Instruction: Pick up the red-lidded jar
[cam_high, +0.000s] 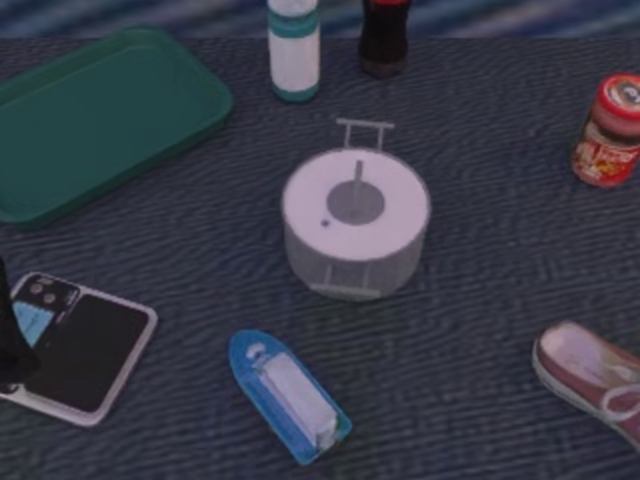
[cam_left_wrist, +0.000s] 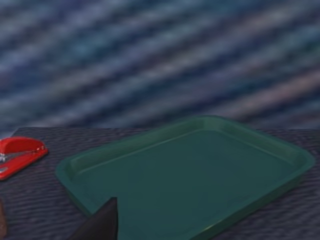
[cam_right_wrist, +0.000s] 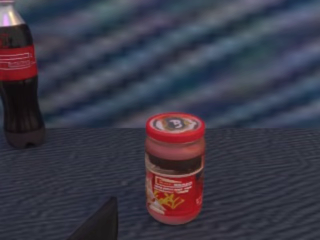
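The right tool is seen only as one dark fingertip in the right wrist view, so released or clenched cannot be told; it is aimed at the red-lidded jar, apparently lined up for a side approach, nothing grasped yet. The jar stands upright near the worktop's right edge, well apart from the dark cola bottle. The left tool, state likewise untellable, sits parked by the green tray.

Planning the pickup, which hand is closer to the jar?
Right. Its wrist view faces the jar close ahead; the left hand sits at the table's far left edge.
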